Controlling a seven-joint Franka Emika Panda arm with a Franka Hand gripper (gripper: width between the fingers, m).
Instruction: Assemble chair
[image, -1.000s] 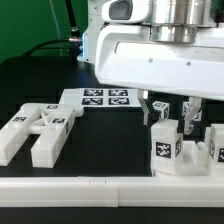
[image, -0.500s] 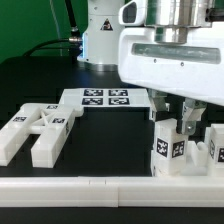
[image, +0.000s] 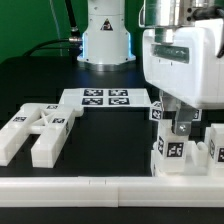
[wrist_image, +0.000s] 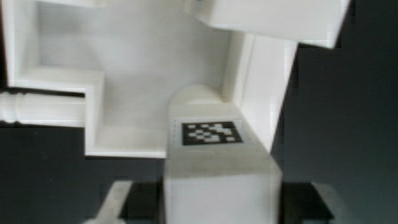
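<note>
Gripper (image: 180, 128) about half open, clamped on either side of a long white block (wrist_image: 217, 165) bearing square tags.

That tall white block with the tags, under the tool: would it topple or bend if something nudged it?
Probably stiff: the block looks like chunky moulded plastic. It stands upright, taller than wide, so a push near its top might tip it. Its smooth faces may slip a little in the tool.
</note>
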